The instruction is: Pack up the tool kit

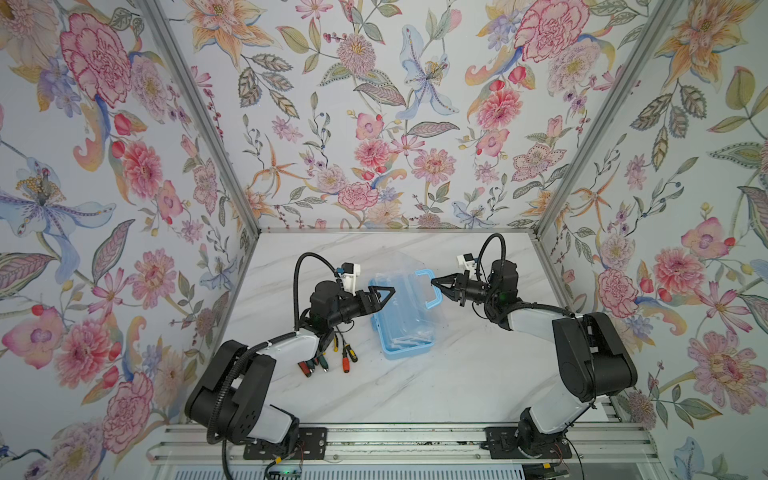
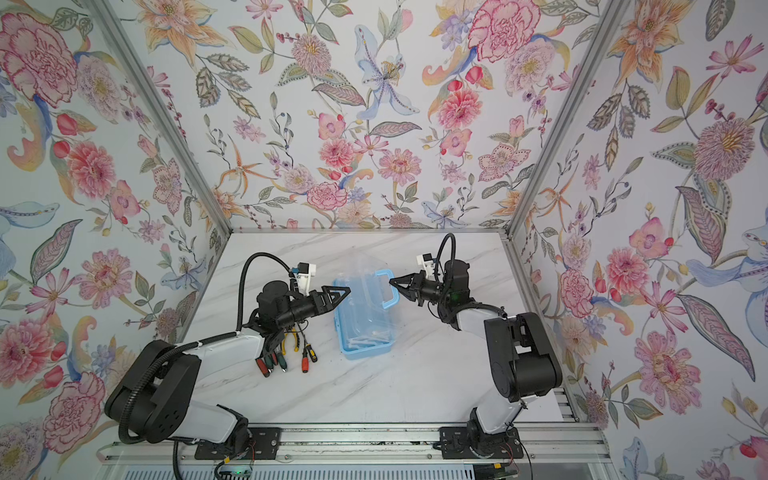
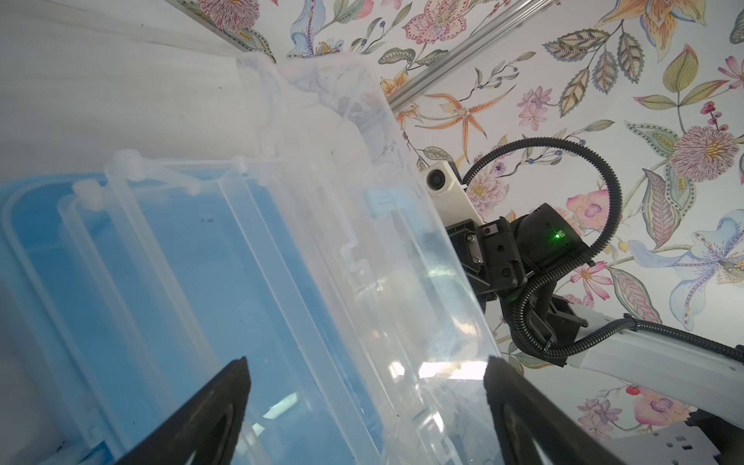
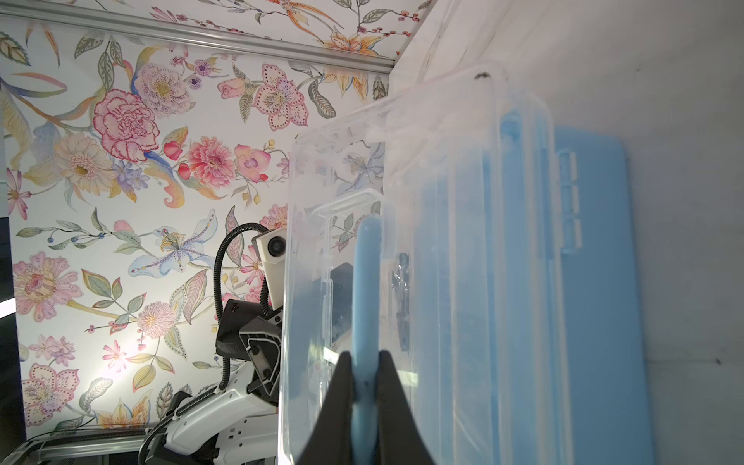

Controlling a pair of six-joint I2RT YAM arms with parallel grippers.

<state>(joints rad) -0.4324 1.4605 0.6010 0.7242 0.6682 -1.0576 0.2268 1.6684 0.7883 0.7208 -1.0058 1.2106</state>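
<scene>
Two states: right end effector (image 4: 365, 356) grasps blue U-shaped handle (image 4: 366, 282) of light-blue plastic box (image 1: 409, 352); left end effector (image 3: 367, 362) is released.

Marble tabletop (image 1: 415, 395) w/ floral walls (image 1: 374, 104), alu frame (image 1: 200, 116).

Right end effector (image 1: 434, 283) pinches tool kit (image 1: 405, 337) handle (image 1: 436, 298); left end effector (image 1: 384, 297) apparently open at lid (image 1: 400, 266).

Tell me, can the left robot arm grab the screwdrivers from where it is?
Probably yes. The left gripper is open and empty, and the screwdrivers lie beside the blue box. They sit partly under that arm's own forearm, though, so it would likely have to pull back and tip down first.
</scene>
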